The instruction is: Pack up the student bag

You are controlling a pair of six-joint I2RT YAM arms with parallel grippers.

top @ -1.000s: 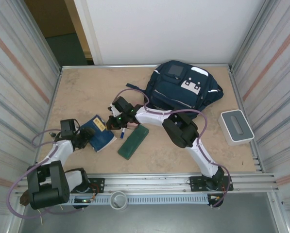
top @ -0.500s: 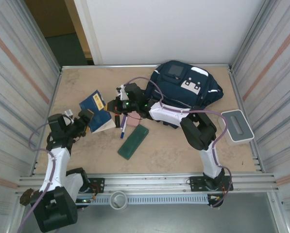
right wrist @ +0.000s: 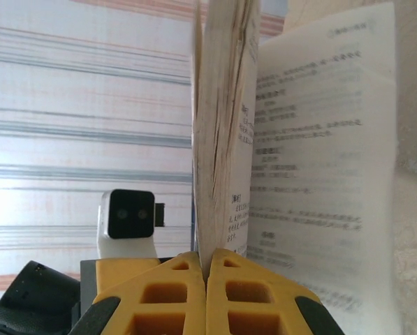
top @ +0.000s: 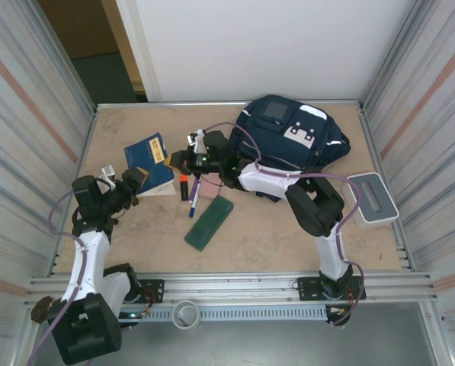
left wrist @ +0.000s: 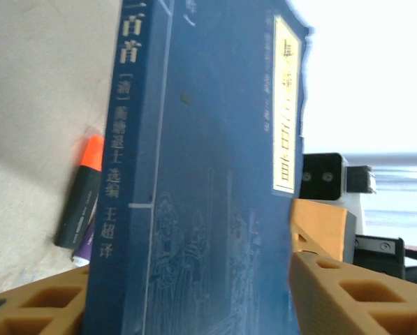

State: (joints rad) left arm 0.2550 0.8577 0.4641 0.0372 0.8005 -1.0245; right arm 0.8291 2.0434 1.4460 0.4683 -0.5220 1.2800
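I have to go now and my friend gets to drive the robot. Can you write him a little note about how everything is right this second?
Left tool: shut on the blue book, across its thickness.
Right tool: shut on a few of its pages.
Student bag: far side of the table, right of the book, not touching it; open or zipped, cannot tell.
Loose on the table: green case, blue pen, orange-capped marker.
Done: book gripped. Left: book into the bag, probably the loose things too.

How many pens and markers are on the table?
2: an orange-tipped marker beside the blue book, and a blue-tipped pen next to it. Others may be hidden.
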